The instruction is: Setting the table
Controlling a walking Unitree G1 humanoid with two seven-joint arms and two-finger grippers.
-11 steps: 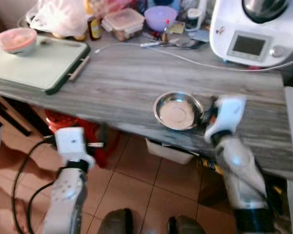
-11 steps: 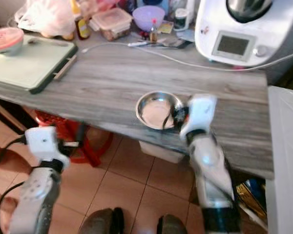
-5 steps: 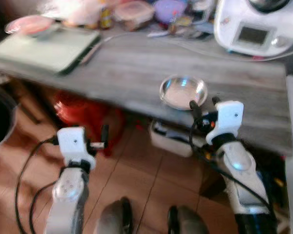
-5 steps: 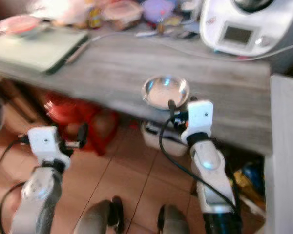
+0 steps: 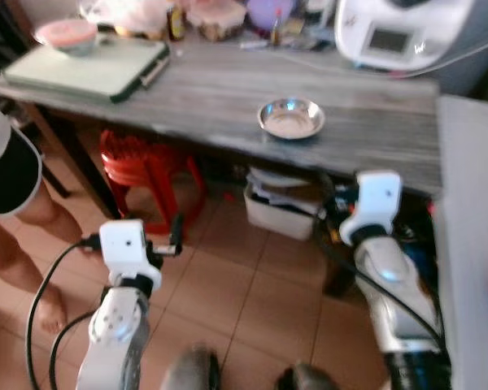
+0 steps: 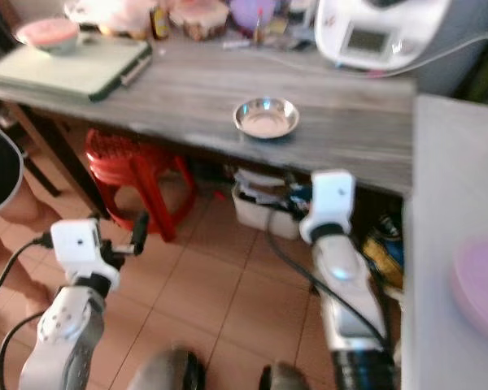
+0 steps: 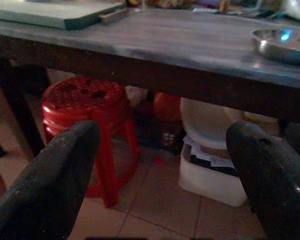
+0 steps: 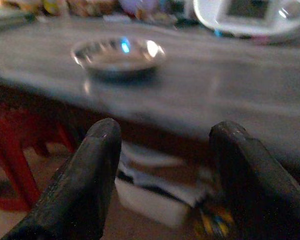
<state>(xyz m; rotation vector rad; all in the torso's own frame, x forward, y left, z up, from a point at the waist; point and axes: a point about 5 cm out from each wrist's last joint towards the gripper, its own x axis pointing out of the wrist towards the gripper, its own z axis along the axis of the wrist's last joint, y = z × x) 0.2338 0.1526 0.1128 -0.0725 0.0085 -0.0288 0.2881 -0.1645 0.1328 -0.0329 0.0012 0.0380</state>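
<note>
A shiny steel bowl stands alone on the grey wooden table, near its front edge. My right gripper is open and holds nothing; it hangs below the table's edge, short of the bowl. Out to the left, low over the tiled floor, my left gripper is open as well, facing the space under the table. The left gripper's black fingers stick out from the white wrist block.
A red plastic stool and a white bin sit under the table. On the table's far side are a green cutting board, a pink bowl and a white kitchen machine. A person's leg stands at left. A white counter lies at right.
The whole view has pulled back from the table, so the camera moved. My right gripper, beside the bowl a second ago, now hangs below the table edge. The bowl stayed put.
</note>
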